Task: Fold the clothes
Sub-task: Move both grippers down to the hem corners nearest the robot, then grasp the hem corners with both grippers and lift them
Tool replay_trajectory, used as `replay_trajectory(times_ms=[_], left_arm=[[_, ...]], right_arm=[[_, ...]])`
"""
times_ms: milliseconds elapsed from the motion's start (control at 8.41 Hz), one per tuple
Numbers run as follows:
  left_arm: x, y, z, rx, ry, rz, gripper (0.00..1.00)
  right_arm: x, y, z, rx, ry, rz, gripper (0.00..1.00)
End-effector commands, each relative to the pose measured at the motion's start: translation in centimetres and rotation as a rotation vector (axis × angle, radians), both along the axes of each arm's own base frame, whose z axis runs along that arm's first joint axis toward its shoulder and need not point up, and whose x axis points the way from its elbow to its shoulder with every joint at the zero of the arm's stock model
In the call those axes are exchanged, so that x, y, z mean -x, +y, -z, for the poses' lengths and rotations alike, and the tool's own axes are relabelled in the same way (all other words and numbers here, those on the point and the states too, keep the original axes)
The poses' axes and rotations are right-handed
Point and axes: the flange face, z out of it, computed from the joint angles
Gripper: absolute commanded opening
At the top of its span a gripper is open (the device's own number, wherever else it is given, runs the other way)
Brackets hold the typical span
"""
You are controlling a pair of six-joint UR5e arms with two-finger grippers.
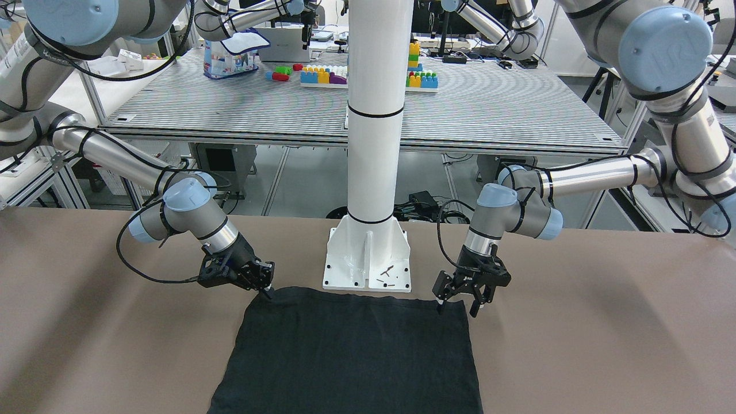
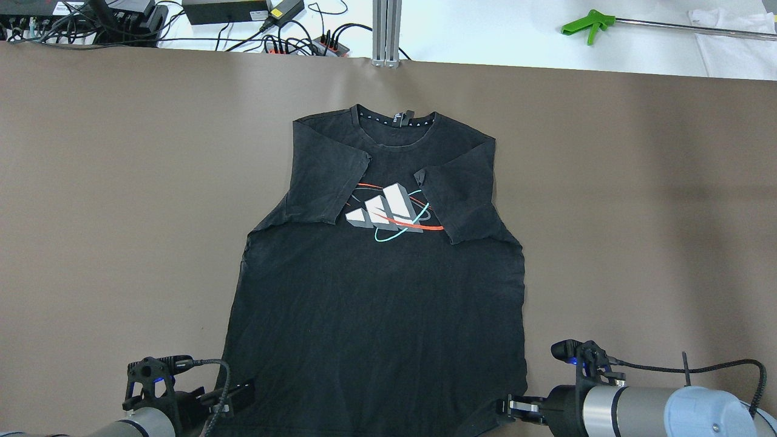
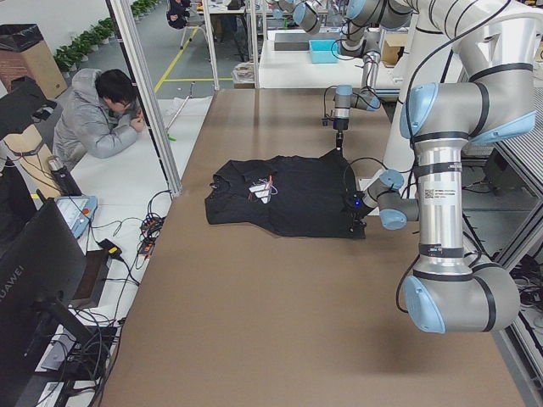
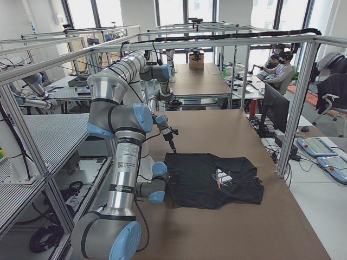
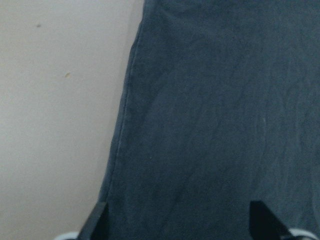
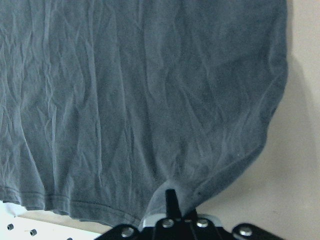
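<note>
**Risk: uneven lift at the hem**

The shirt (image 2: 376, 315) lies flat at mid-table, print up and sleeves folded in. Its collar points to the far edge. Its hem is at the robot-side edge, just before the base of the white pillar (image 1: 374, 144).

The right gripper (image 1: 267, 292) pinches one hem corner, and the cloth puckers at its tips. The left gripper (image 1: 458, 307) is spread astride the other corner and holds nothing.

Judgement:
- If the left closes shallow or catches only one layer, a lift drags the shirt askew and the fold goes crooked.
- The thin cloth may slip from the right pinch.
- The sleeves may flop open.

The table (image 2: 121, 182) is brown and matte.

Room, a lab hall:
- Cables (image 2: 291, 42) and a green tool (image 2: 586, 25) lie past the far edge.
- Toy blocks (image 1: 322, 75) sit on a grated bench behind the robot.
- A person (image 3: 97, 123) sits off the left end.
</note>
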Motion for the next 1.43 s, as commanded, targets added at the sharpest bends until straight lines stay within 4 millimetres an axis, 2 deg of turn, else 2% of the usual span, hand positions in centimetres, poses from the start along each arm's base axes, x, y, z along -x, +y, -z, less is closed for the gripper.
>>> replay_trajectory(times_ms=[0,595,1070,1308], left_arm=[[0.0,1.5,-1.3,-0.002,-0.027,-0.016,1.0],[-1.5,4.5,-2.4,-0.003,-0.045,-0.053,1.0],[-1.9,4.9,-2.9,-0.012,-0.058,-0.05,1.0],[-2.1,4.9,-3.2,-0.013,-0.064,-0.05,0.94]], right_arm=[[0.5,-0.2,0.7,-0.009,-0.013,-0.011,0.0],[0.9,-0.3,1.0,-0.013,-0.02,-0.012,0.0],[0.9,-0.4,0.9,-0.015,-0.019,-0.012,0.0],[0.8,-0.4,0.9,-0.015,-0.019,-0.014,0.0]])
